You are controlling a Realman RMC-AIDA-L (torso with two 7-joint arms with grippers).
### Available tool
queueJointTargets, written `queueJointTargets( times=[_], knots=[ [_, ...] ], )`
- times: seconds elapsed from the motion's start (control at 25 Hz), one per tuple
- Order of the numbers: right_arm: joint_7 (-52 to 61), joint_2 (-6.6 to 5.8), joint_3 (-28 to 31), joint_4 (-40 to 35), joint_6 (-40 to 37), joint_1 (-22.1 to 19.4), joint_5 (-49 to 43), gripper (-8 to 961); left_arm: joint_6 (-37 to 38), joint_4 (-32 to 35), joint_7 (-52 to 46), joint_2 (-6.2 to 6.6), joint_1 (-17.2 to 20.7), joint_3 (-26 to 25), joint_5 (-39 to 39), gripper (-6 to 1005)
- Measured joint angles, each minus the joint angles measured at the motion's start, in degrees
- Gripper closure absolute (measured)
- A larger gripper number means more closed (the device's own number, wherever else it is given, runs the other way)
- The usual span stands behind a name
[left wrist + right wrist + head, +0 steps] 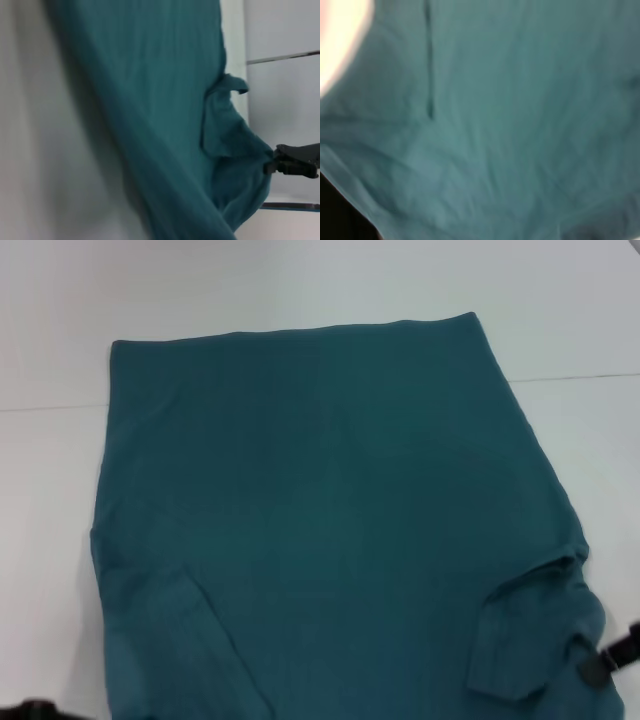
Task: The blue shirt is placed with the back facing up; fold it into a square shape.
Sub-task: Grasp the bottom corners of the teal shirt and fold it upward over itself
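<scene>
The dark teal-blue cotton short-sleeved shirt (330, 530) lies spread on the white counter (50, 490), plain side up, no lettering showing. Its straight hem runs along the far side; the body widens toward the near edge of the counter and runs out of the head view there. The fabric is mostly flat w/ soft creases.

Both sleeves are folded in over the body. The left sleeve lies flat near the near-left part of the shirt. The right sleeve is bunched and partly lifted near the near-right corner.

Right hand (600, 660): black, at the near-right edge of the shirt, touching the cloth beside the bunched sleeve. In the left wrist view it shows farther off (280, 162), fingers clenched on a pinch of the shirt's edge, w/ the fabric pulled into a peak there.

Left hand (30, 708): only a dark sliver at the near-left corner of the head view, just beside the shirt's left edge; can't tell if it's released or clenched.

The right wrist view is filled w/ teal cloth close up, a seam line running across it, plus a bit of counter at one corner.
</scene>
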Motion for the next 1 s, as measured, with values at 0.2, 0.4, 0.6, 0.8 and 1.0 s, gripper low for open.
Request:
queueJointTargets(
  times=[0.2,0.4,0.6,0.8,1.0],
  knots=[
    [0.6,-1.73,6.3,2.8,2.1,0.7,3.1,905,-1.8,-2.1,-4.2,1.05,-3.8,-1.1,-2.1,970],
    [1.6,-2.29,13.7,3.0,4.9,0.7,3.3,903,-6.9,-3.8,-11.2,2.50,-7.0,-1.7,-5.2,970],
    [3.8,-3.04,18.1,3.1,8.9,0.6,6.5,902,-10.9,-5.2,-14.3,3.34,-9.1,-2.0,-7.4,969],
    [6.5,-2.96,17.9,3.2,15.6,0.7,9.9,900,-17.9,-7.6,-14.9,4.61,-11.7,-2.0,-9.5,969],
    [8.2,-0.83,11.8,3.5,25.1,1.9,9.6,898,-29.3,-10.9,-14.0,4.61,-13.7,-0.6,-9.6,969]
  ],
)
